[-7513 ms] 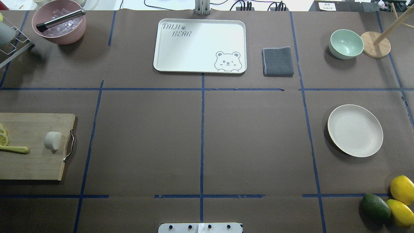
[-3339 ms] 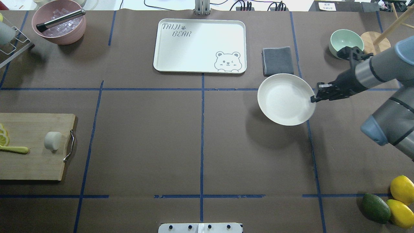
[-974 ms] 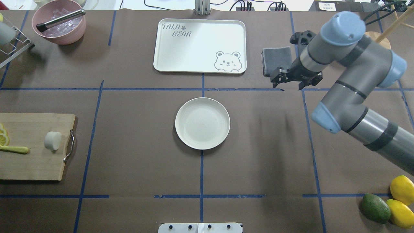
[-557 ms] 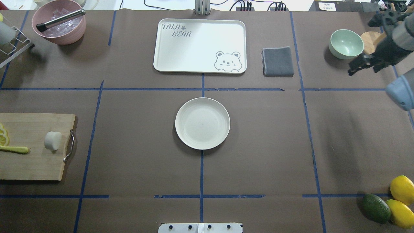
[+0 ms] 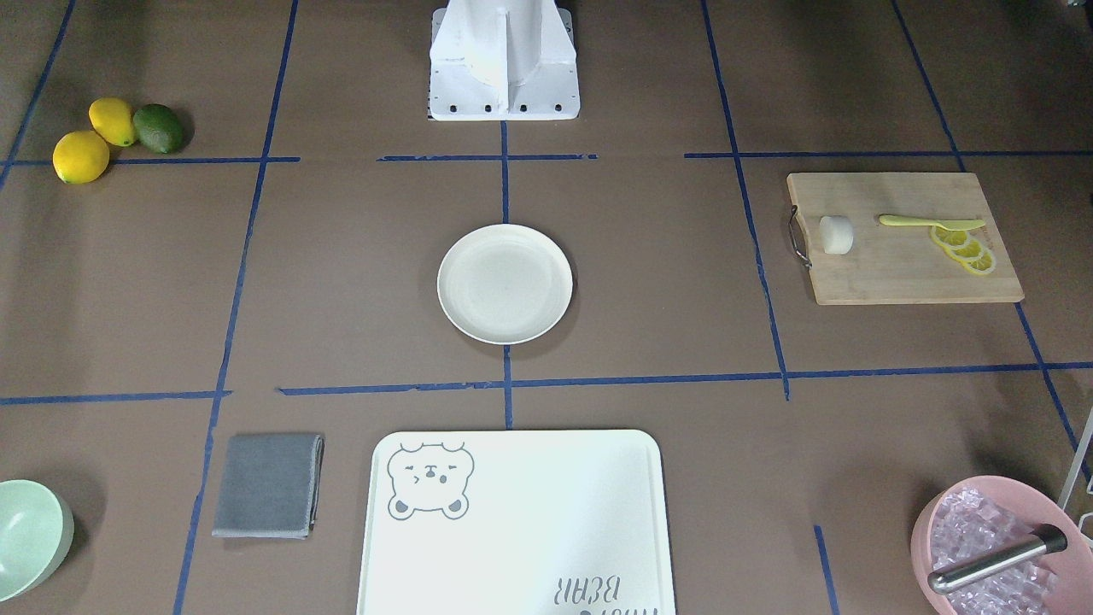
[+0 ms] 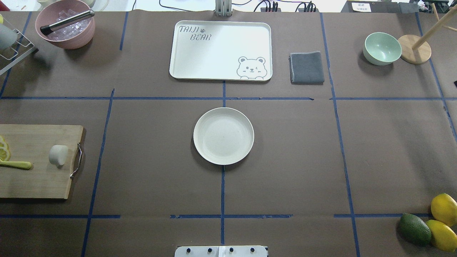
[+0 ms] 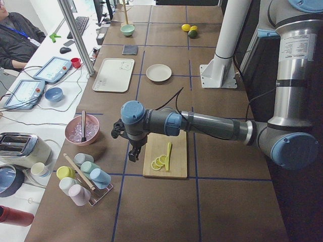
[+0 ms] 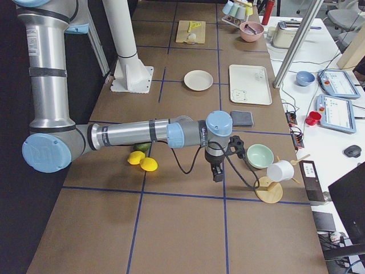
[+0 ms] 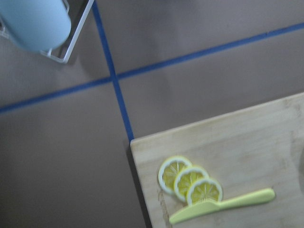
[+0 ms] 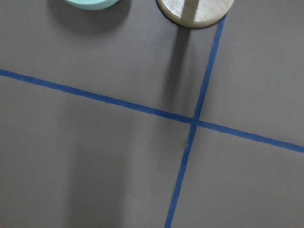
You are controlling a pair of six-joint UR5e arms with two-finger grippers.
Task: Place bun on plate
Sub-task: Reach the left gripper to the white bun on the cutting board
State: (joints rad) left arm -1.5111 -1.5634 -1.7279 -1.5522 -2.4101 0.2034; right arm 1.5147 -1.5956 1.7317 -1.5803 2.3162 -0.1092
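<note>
Only side views catch left gripper (image 7: 132, 156) and right gripper (image 8: 217, 176), both jaws open. The bun (image 6: 58, 155) lies off the plate (image 6: 223, 136).

The table (image 6: 285, 160) holds one plate (image 6: 223, 136), one bun (image 6: 58, 155), three lemon slices (image 9: 190, 183), two lemons (image 6: 443, 208) and two bowls (image 6: 382, 48).

Tubes of left arm (image 7: 212, 126) and right arm (image 8: 131, 134) silver-grey; joint caps light blue; black bands, looping black cables. Black left gripper (image 7: 131, 157), right gripper (image 8: 217, 177). White column (image 7: 229, 30), bolted base plate (image 5: 504, 104).
</note>
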